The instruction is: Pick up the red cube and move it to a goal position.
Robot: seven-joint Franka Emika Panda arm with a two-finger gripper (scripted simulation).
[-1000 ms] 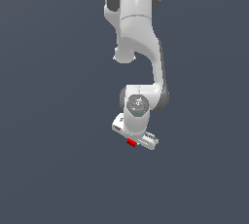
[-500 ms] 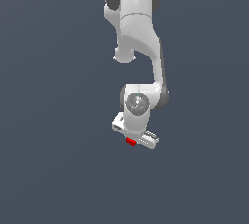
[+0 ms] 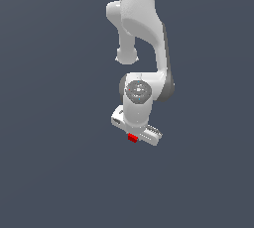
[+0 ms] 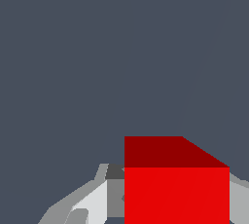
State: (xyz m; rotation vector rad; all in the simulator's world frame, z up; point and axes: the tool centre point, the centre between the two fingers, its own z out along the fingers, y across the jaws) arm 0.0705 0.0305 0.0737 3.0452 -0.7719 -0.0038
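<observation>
The red cube (image 3: 132, 138) is a tiny bright red block showing at the lower edge of the white gripper (image 3: 133, 139) in the exterior view, under the arm's wrist. In the wrist view the red cube (image 4: 176, 189) fills the space between the grey-white fingers (image 4: 90, 203), which press against its sides. The gripper (image 4: 176, 208) is shut on the cube and holds it up off the grey ground. No goal marker shows in either view.
The white arm (image 3: 141, 33) hangs down from the top of the exterior view. Plain dark grey ground lies all around, with nothing else on it.
</observation>
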